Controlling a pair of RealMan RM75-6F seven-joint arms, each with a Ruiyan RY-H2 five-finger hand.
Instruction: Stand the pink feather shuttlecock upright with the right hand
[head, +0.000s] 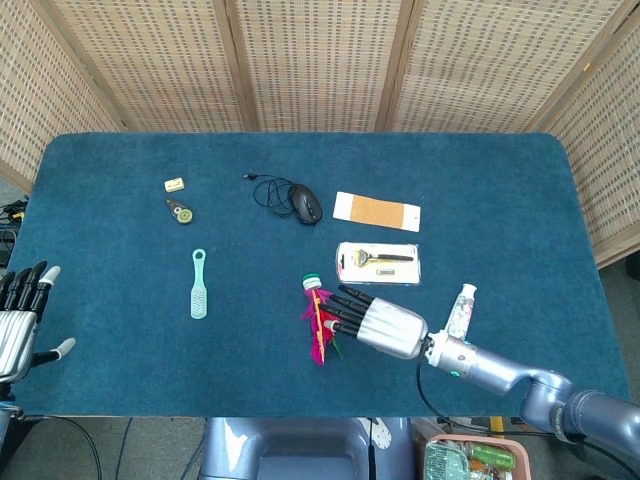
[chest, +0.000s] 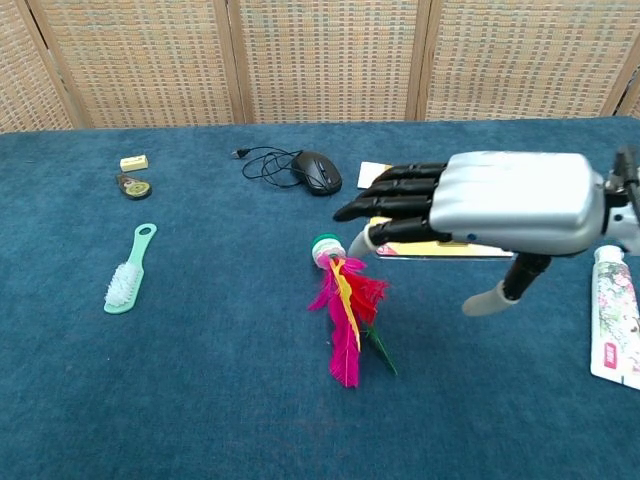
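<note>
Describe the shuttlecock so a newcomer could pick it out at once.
Start at the black computer mouse on the blue table; straight toward the near edge lies the pink feather shuttlecock, flat, beside the right hand. Nothing else there has bright pink and yellow feathers on a green-and-white base.
</note>
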